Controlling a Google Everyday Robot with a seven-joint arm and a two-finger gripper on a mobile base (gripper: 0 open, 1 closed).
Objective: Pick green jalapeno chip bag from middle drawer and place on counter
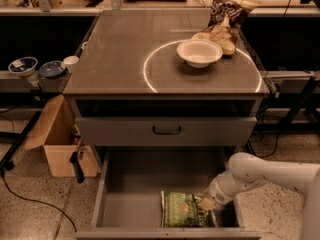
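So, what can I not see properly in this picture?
Camera view: the gripper, low in the middle drawer, covers the right edge of the green jalapeno chip bag.
Same view: the picture's bottom edge cuts off the drawer's front.
Its right edge cuts off the robot's arm.

Two bags (184, 210) (226, 15); end effector (206, 203) in drawer (135, 184)

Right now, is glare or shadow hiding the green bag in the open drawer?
Camera view: no glare; the green jalapeno chip bag lies dim but visible, the middle drawer darkens toward its back, the pincer sits at the bag's right edge; the circle on the counter gleams.
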